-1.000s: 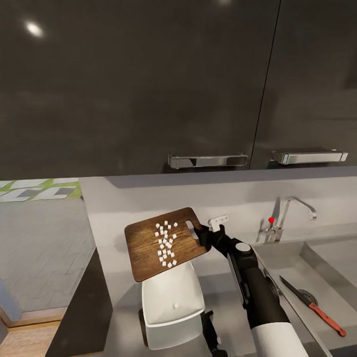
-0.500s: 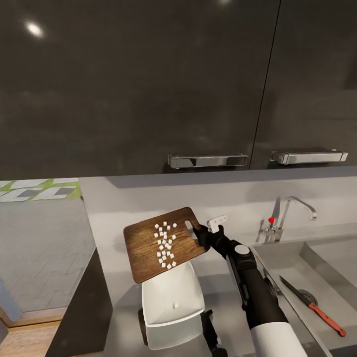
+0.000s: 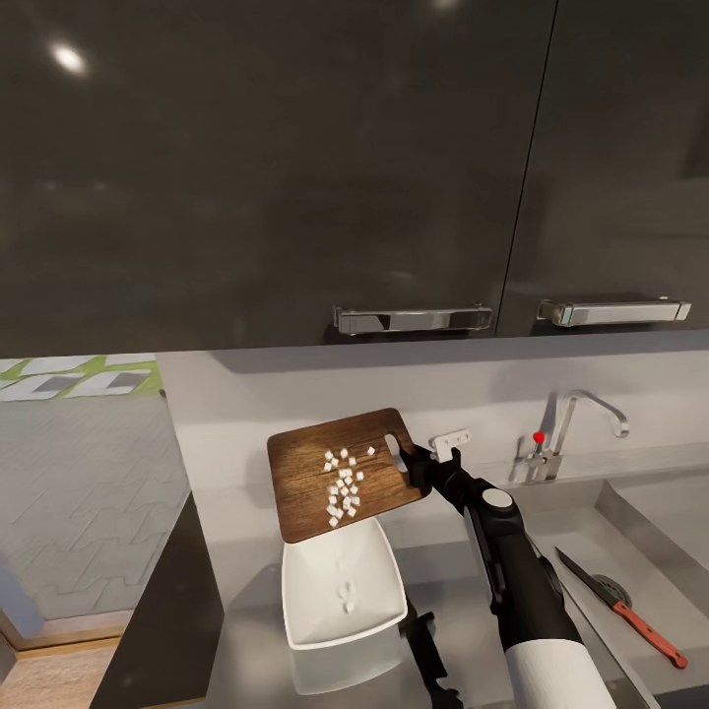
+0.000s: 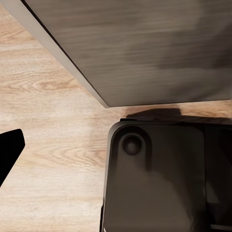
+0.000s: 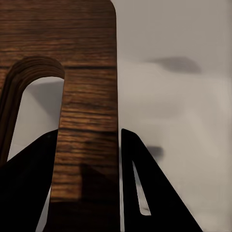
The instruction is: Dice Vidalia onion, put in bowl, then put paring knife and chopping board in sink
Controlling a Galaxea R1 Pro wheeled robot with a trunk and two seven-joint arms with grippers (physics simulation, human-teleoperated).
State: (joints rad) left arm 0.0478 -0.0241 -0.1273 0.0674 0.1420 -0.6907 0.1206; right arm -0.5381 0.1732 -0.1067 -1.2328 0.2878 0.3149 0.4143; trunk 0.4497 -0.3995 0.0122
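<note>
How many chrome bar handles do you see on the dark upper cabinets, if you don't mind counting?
2. One handle runs along the bottom edge of the left cabinet door, above the chopping board. The other handle is on the right door, above the tap. None look hidden.

The grey surface (image 3: pixel 448 591) runs along the pale back wall under the dark cabinets, and its left end stops beside a dark side panel. A white bowl (image 3: pixel 341 593) stands on it near the front, left of the middle, with a few small white onion cubes (image 3: pixel 345 594) lying inside. To the right the steel sink (image 3: pixel 630 522) is sunk into the surface, with a chrome tap (image 3: pixel 571 428) rising at its far edge. A red-handled knife (image 3: pixel 622 608) lies in the basin beside the round drain.
</note>
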